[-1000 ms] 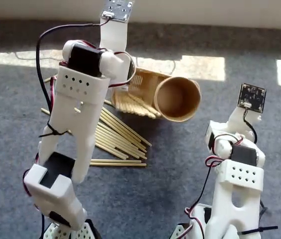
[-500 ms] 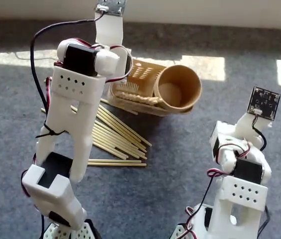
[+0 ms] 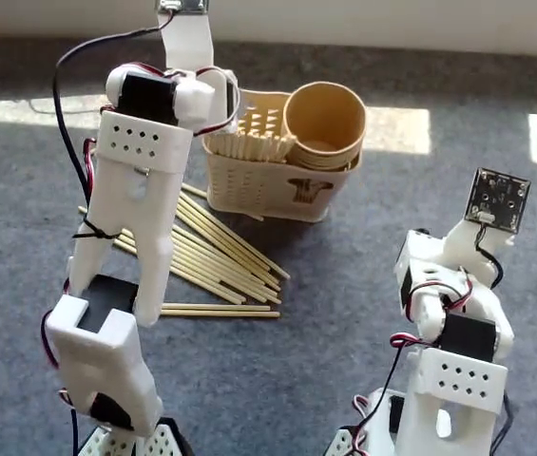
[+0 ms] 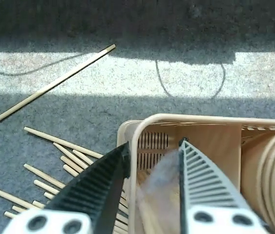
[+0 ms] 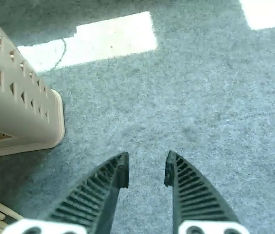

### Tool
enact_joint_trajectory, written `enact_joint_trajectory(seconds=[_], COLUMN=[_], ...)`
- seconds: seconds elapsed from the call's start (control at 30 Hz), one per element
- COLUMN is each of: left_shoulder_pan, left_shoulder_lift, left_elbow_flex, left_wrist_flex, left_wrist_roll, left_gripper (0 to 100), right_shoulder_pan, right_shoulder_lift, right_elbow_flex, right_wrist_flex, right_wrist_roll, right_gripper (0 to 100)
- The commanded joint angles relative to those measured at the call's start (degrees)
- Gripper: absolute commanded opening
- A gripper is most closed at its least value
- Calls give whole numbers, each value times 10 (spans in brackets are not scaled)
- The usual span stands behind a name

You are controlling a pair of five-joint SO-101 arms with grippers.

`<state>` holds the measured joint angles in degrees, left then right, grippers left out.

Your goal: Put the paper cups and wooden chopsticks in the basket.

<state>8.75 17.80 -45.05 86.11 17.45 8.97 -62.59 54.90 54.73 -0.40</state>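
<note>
The beige basket (image 3: 273, 190) stands upright on the grey carpet. A stack of paper cups (image 3: 325, 123) sits in it, beside a bundle of wooden chopsticks (image 3: 254, 145). Several more chopsticks (image 3: 216, 252) lie loose on the carpet in front of the basket, beside the left arm. My left gripper (image 4: 152, 151) is open and straddles the basket's rim (image 4: 186, 118) at a corner, with the black finger outside the wall and the white one inside. My right gripper (image 5: 147, 170) hovers open over bare carpet, a short way from the basket's corner (image 5: 40, 122), holding nothing.
One chopstick (image 4: 49, 85) lies apart on a sunlit strip of carpet behind the basket. A thin cable (image 4: 191, 80) trails across that strip. The right arm (image 3: 453, 323) stands at the front right, with open carpet between it and the basket.
The basket was tilted toward the front with the cup mouth facing up and forward; it now stands upright. The left arm moved a little sideways with it, staying level. The right arm's wrist shifted slightly.
</note>
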Motion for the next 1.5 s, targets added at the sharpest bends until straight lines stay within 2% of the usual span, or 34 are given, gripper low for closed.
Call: enact_joint_trajectory(seconds=[0.0, 0.23, 0.47, 0.57, 0.67, 0.77, 0.97, 1.07, 1.23, 1.47], left_shoulder_pan=[-4, -7, -8, -36, -80, -123, -199, -220, -226, -226], left_shoulder_lift=[-6, -11, -11, -11, -10, -10, 1, 29, 118, 249], left_elbow_flex=[-53, -158, -265, -298, -296, -280, -222, -163, -99, -161], left_wrist_flex=[-15, -5, 89, 136, 146, 145, 142, 99, 21, -14], left_wrist_roll=[6, 5, -34, -48, -47, -50, -113, -145, -222, -321], left_gripper=[181, 182, 178, 178, 178, 178, 179, 181, 181, 178], right_shoulder_pan=[-5, -5, -7, -7, -7, -7, -8, -8, -8, -17], right_shoulder_lift=[-12, -12, -12, -12, -12, -12, -12, -12, -12, -12], right_elbow_flex=[-1, -1, 0, 4, 23, 43, 48, 48, 48, 49], right_wrist_flex=[1, 1, 1, 1, -27, -53, -58, -58, -58, -58], right_wrist_roll=[-3, -4, -4, -4, -4, -4, -4, -4, -4, -4], right_gripper=[134, 134, 134, 134, 134, 134, 134, 134, 134, 134])
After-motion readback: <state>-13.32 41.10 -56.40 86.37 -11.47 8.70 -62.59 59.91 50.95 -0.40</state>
